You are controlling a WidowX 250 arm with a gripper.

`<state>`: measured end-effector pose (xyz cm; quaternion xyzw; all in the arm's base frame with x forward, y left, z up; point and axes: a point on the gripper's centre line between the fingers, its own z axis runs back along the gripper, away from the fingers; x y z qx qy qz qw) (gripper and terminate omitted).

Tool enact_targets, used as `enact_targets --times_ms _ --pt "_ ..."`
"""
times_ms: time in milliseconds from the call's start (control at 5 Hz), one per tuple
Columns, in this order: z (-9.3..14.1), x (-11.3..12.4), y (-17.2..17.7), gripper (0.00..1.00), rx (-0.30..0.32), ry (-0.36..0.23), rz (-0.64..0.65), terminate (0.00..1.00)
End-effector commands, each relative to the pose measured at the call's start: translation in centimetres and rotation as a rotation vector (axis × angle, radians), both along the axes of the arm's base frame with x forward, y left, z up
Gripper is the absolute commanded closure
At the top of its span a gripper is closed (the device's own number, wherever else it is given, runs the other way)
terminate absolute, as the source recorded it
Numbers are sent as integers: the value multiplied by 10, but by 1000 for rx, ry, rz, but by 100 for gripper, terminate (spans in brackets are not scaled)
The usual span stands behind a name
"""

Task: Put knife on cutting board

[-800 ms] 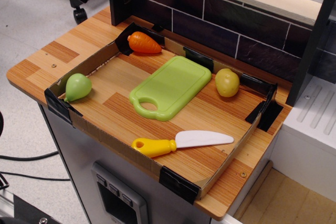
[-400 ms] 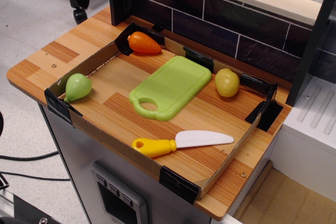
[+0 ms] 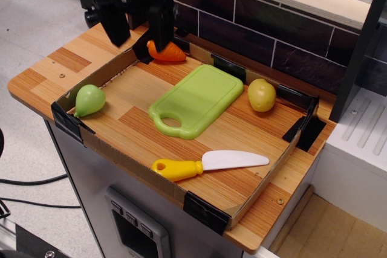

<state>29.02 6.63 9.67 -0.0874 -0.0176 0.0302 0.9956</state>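
Nearest the front edge of the worktop (image 3: 42, 80), the knife (image 3: 208, 164) lies flat inside a low cardboard surround (image 3: 130, 167) held at its corners with black tape. Its yellow handle, with the hole at its end, points toward the front-left corner, and its white blade points toward the right edge. It rests on bare wood, apart from the cutting board (image 3: 196, 99).

That light green cutting board sits in the middle of the worktop, set diagonally, with its oval handle hole at the end nearer the knife and nothing on top of it. A green pear-shaped toy (image 3: 89, 99) rests near the left edge, against the cardboard wall. A yellowish potato-like toy (image 3: 261, 95) stands just beside the board's far right corner, toward the back edge.

At the far left corner an orange carrot toy (image 3: 168, 53) lies against the cardboard, partly hidden by the gripper (image 3: 138, 23). The gripper's two dark fingers (image 3: 114, 22) hang spread apart with nothing between them, above the back-left part of the worktop, well away from the knife. A dark tiled wall (image 3: 260, 31) runs along the back edge.
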Motion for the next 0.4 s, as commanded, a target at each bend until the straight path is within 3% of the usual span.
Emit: enact_targets --times_ms 0,200 --pt "-12 -38 -42 0 12 45 -207 0" --pt "-33 -53 -59 0 49 47 -264 0"
